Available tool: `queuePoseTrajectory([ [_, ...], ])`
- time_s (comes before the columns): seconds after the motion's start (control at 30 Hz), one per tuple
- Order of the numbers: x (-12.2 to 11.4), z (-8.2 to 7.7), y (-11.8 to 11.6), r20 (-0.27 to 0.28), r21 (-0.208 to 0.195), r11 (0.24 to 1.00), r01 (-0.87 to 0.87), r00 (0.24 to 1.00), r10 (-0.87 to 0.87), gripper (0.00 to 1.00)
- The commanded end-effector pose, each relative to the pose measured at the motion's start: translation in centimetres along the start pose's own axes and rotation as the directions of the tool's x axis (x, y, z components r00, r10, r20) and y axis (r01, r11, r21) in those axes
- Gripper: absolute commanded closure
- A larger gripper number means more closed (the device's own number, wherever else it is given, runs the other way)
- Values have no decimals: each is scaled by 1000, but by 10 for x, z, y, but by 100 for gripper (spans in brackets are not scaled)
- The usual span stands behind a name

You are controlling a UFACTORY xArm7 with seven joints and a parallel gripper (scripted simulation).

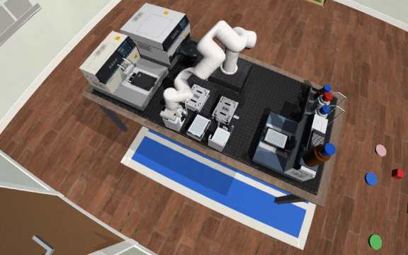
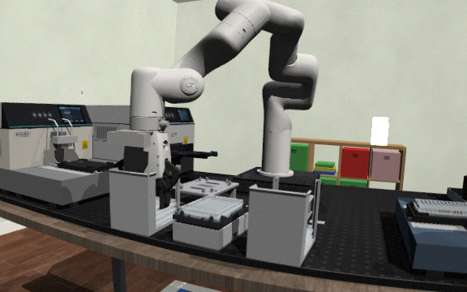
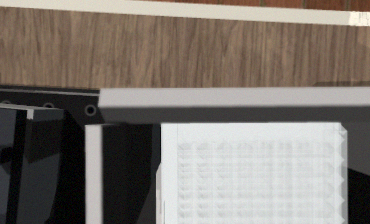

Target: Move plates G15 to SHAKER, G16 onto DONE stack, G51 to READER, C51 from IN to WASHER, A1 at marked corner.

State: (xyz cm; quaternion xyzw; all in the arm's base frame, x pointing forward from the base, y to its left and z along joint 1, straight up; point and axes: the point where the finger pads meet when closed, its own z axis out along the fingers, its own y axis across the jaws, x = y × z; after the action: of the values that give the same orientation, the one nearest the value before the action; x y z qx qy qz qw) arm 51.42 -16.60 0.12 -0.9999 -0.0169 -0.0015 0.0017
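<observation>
My gripper (image 1: 173, 115) reaches down from above into the deep white stack rack (image 2: 134, 200) at the front left of the deck; it also shows in the exterior view (image 2: 165, 180). Its fingers stand open. In the wrist view a white well plate (image 3: 253, 172) lies right below, inside the rack's walls (image 3: 241, 97); the fingertips are out of that view. Another plate (image 1: 198, 125) sits on the shaker beside the rack. A plate (image 1: 275, 137) sits on the blue dispenser at the right. The washer's black nest (image 1: 143, 81) and the reader's black tray (image 1: 190, 49) hold no plate.
A second white stack rack (image 1: 219, 138) stands right of the shaker. Two bare nests (image 1: 197, 95) (image 1: 225, 108) stand behind them. Bottles (image 1: 322, 152) stand at the deck's right end. The arm's base (image 1: 230, 72) is at the back middle.
</observation>
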Motion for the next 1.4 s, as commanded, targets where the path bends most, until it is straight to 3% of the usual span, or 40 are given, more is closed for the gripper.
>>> queuePoseTrajectory([
  [0.0, 2, -4, 1, -5, -2, 1000, 0, 1000, 0, 0],
  [1.37, 2, -54, 1, -5, -2, 1000, 0, 1000, 0, 0],
])
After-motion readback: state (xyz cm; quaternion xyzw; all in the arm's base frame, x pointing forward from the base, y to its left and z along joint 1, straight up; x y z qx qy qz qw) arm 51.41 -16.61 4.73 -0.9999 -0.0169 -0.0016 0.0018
